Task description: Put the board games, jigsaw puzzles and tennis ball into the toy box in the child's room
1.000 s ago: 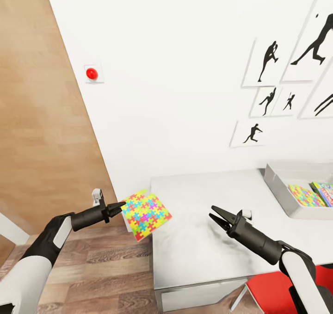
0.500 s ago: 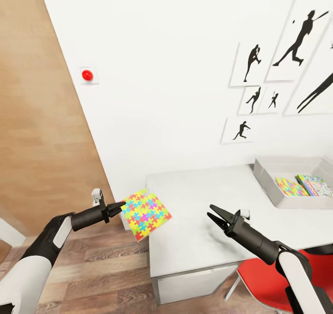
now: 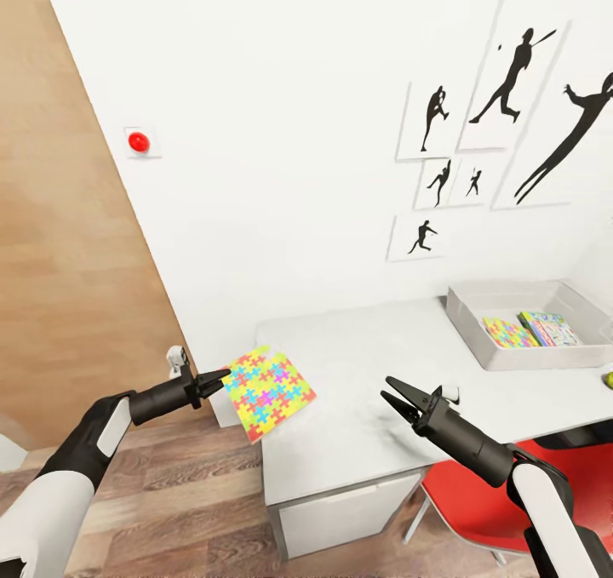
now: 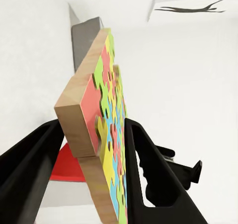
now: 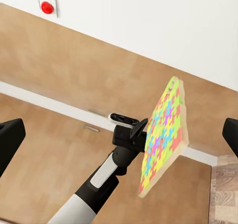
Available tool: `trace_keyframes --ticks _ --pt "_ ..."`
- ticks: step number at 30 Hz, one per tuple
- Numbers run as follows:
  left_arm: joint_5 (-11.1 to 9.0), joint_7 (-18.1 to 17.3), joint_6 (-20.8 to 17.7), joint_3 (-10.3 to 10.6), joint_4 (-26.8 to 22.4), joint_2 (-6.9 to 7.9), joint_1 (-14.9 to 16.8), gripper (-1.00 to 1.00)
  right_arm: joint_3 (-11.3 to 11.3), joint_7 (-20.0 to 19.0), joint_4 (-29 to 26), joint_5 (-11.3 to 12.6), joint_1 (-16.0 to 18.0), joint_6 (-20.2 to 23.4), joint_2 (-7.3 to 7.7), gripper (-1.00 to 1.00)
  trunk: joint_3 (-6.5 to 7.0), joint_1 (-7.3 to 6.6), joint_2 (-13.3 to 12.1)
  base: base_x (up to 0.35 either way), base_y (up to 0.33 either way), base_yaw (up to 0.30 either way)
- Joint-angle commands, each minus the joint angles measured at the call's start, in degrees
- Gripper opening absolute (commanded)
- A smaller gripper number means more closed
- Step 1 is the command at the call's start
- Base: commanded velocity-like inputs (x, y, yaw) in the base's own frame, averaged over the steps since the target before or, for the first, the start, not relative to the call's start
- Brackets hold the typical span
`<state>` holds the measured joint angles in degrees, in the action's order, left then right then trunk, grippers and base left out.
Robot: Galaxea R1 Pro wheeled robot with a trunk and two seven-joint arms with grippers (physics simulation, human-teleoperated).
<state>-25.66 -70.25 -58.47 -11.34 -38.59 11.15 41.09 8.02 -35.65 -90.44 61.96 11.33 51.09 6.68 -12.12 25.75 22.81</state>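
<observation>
The left tool [image 3: 223,376] is pinching one edge of a jigsaw puzzle [image 3: 270,392], which it holds tilted in the air just beside the near end of the worktop [image 3: 366,365]. The left arm reaches forward, low. The right tool [image 3: 388,396] is spread and holds nothing, above the worktop. The toy box [image 3: 466,323] stands at the far right of the worktop.

Multicoloured jigsaw puzzle [image 3: 269,392] tilted off the table's [image 3: 358,391] corner, toy box [image 3: 477,340] holding another puzzle, perhaps a game
</observation>
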Motion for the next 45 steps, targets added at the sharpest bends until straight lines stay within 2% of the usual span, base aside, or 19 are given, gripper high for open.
trace_keyframes --ticks 1,6,11,14,19,21,24,28,31,35,45 --pt "0.0 -0.17 -0.33 -0.05 0.01 0.0 0.05 -1.0 0.07 -0.12 0.0 0.01 0.04 0.33 0.0 1.0 -0.11 0.03 0.11 -0.025 0.0 -0.002" --pt "0.02 -0.23 -0.33 -0.07 0.01 0.01 0.05 -1.0 -0.09 -0.12 -0.02 0.01 0.08 0.35 -0.05 1.0 -0.11 0.03 0.11 -0.009 0.0 -0.001" --pt "0.07 -0.21 -0.33 -0.07 0.01 0.01 0.05 -1.0 -1.64 -0.05 -0.13 -0.08 0.1 0.34 -0.05 1.0 -0.11 0.03 0.11 -0.001 0.0 0.0" --pt "0.08 -0.22 -0.33 -0.08 0.01 0.01 0.05 -1.0 -1.75 -0.13 -0.16 -0.1 0.1 0.58 0.01 1.0 -0.11 0.03 0.11 0.0 0.0 0.0" --pt "0.08 -0.19 -0.33 -0.09 0.01 0.01 0.05 -1.0 -1.45 -0.25 -0.18 0.07 0.35 2.9 0.97 1.0 -0.11 0.03 0.11 0.0 0.0 0.0" --pt "0.08 -0.21 -0.33 -0.09 0.01 0.01 0.05 -1.0 -0.66 -0.27 -0.18 0.11 0.58 5.21 1.18 1.0 -0.11 0.03 0.11 0.0 0.0 0.0" --pt "0.08 -0.23 -0.33 -0.09 0.01 0.01 0.05 -1.0 3.79 -0.24 -0.18 0.28 0.78 8.22 1.43 1.0 -0.11 0.03 0.11 0.0 0.0 0.0" --pt "0.08 -0.23 -0.33 -0.09 0.01 0.01 0.05 -1.0 8.38 -0.22 -0.18 0.46 0.76 8.91 1.55 1.0 -0.11 0.03 0.11 0.0 0.0 0.0" --pt "0.08 -0.24 -0.32 -0.09 0.01 0.01 0.05 -1.0 10.35 -0.64 -0.18 0.57 0.54 8.91 1.5 1.0 -0.11 0.03 0.11 0.0 0.0 0.0" --pt "0.08 -0.23 -0.32 -0.09 0.01 0.01 0.05 -1.0 12.25 -1.17 -0.16 0.64 0.44 8.91 1.35 1.0 -0.11 0.03 0.11 0.0 0.0 0.0" --pt "0.08 -0.24 -0.3 -0.09 0.01 0.01 0.05 -1.0 12.88 -1.35 -0.15 0.62 0.37 8.91 1.25 1.0 0.13 0.03 0.11 0.0 0.0 -0.065"
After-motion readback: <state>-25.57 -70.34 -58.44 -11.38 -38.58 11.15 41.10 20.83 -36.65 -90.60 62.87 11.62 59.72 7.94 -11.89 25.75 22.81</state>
